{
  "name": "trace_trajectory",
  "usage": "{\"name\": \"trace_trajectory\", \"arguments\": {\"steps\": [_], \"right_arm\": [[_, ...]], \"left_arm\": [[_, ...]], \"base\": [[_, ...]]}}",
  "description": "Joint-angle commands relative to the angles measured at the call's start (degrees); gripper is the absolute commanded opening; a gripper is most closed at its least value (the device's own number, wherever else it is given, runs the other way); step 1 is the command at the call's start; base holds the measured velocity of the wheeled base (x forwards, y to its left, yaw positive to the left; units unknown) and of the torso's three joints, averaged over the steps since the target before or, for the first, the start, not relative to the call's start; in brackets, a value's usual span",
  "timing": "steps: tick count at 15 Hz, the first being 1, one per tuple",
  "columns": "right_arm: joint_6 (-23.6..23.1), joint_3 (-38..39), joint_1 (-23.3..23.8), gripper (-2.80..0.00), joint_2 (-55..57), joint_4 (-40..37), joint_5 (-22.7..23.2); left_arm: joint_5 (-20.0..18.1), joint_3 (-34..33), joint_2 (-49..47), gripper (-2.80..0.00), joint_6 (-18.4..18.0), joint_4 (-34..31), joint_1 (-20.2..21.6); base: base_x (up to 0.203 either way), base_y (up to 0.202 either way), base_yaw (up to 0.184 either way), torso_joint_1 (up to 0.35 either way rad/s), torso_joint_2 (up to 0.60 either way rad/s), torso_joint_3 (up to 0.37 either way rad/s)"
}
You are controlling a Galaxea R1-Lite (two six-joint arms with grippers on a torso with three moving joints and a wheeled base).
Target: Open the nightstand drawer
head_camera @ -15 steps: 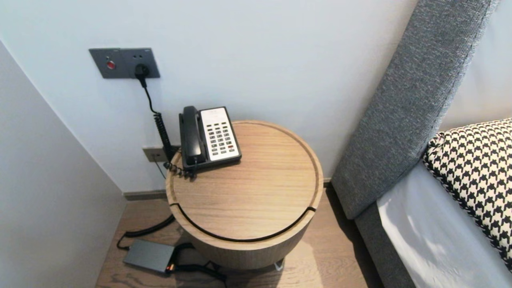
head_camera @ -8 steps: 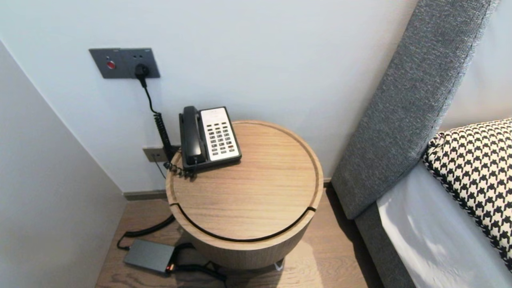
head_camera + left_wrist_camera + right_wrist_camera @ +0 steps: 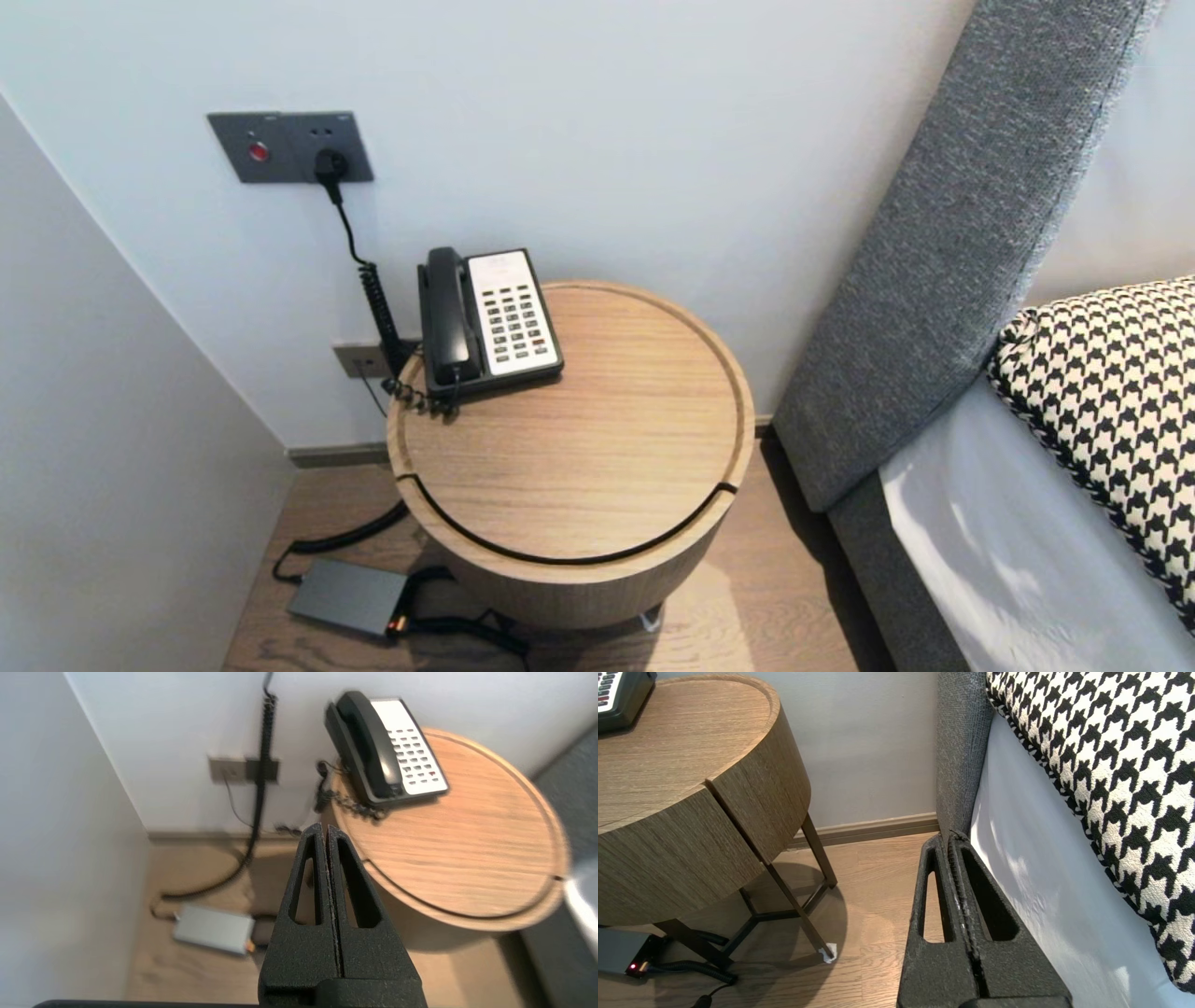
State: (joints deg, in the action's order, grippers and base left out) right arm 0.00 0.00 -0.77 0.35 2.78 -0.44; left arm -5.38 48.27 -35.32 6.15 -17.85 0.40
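Note:
A black desk telephone (image 3: 487, 322) with a white keypad and its handset on the cradle sits at the back left of a round wooden bedside table (image 3: 597, 485), against the wall. Neither arm shows in the head view. In the left wrist view my left gripper (image 3: 325, 829) is shut and empty, in the air short of the table's near-left rim (image 3: 373, 872), pointing toward the telephone (image 3: 385, 749). My right gripper (image 3: 948, 839) is shut and empty, held low beside the bed, over the floor to the right of the table (image 3: 682, 812).
A coiled black cable (image 3: 378, 299) runs from a wall socket (image 3: 291, 147) down to a grey box (image 3: 347, 595) on the wooden floor left of the table. A grey padded headboard (image 3: 943, 252) and a bed with a houndstooth pillow (image 3: 1111, 392) stand on the right. A side wall (image 3: 112, 448) closes in the left.
Nothing differs in the head view between the earlier frames and now; no arm comes into it.

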Motion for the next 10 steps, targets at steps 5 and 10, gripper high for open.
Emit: {"name": "trace_trajectory", "arguments": {"steps": [5,10], "right_arm": [[0.0,1.5,0.0,-2.8,0.1,0.0,0.0],[0.0,1.5,0.0,-2.8,0.1,0.0,0.0]], "left_arm": [[-1.0,15.1,-17.9,-2.8,11.5,-20.1,-8.6],[6.0,16.5,-26.1,-2.8,23.7,-22.6,-25.2]], "base": [[0.0,0.0,0.0,0.0,0.0,0.0],[0.0,0.0,0.0,0.0,0.0,0.0]]}}
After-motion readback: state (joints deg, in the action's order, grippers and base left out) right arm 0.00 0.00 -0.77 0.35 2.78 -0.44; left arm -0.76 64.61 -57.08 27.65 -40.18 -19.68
